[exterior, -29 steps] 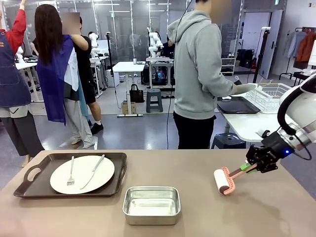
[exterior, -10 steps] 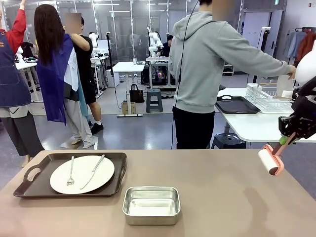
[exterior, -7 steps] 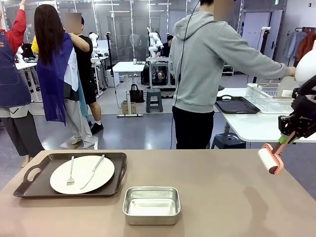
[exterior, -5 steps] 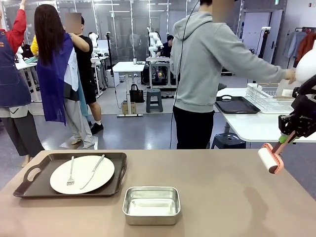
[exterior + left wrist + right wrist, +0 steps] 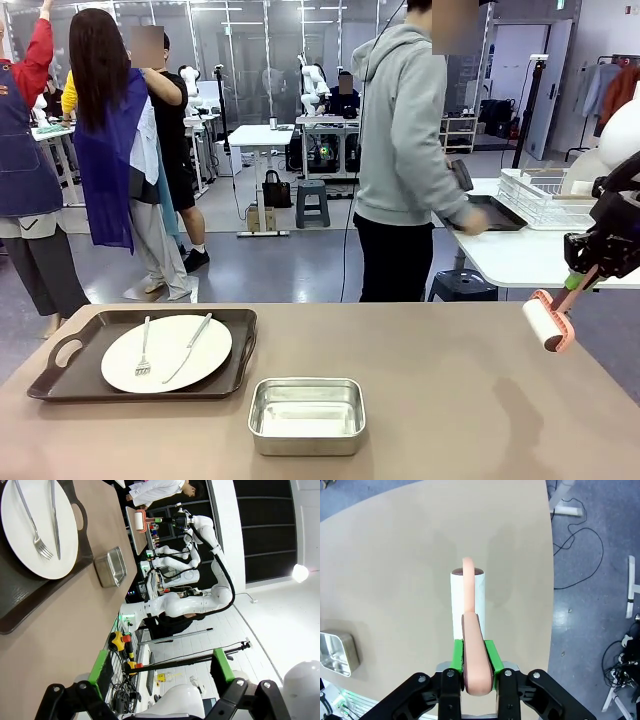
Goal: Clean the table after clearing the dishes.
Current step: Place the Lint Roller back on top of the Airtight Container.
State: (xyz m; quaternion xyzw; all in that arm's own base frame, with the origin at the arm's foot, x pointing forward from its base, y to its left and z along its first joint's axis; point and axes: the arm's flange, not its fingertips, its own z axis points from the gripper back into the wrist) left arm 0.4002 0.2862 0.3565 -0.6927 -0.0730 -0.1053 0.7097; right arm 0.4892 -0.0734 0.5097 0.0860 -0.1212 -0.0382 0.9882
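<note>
Now, one white lint roller [image 5: 545, 325] with a pink handle is held above the matte taupe-brown table [image 5: 420, 400], near its right edge.
The right gripper [image 5: 578, 278] is clenched on the roller's handle. The left gripper [image 5: 161, 669] is spread and empty. The table carries one dark brown tray [image 5: 240, 360] at the left, bearing one round white plate [image 5: 165, 340], one silver fork [image 5: 143, 350] and one knife [image 5: 190, 346]. One small steel pan [image 5: 306, 440] sits just beside the tray.

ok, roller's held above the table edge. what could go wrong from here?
1. The tray with its plate and the steel pan sit on the table; a sweep could knock them.
2. The right tool pinches only the handle of the lint roller; pressing down may twist it loose.
</note>
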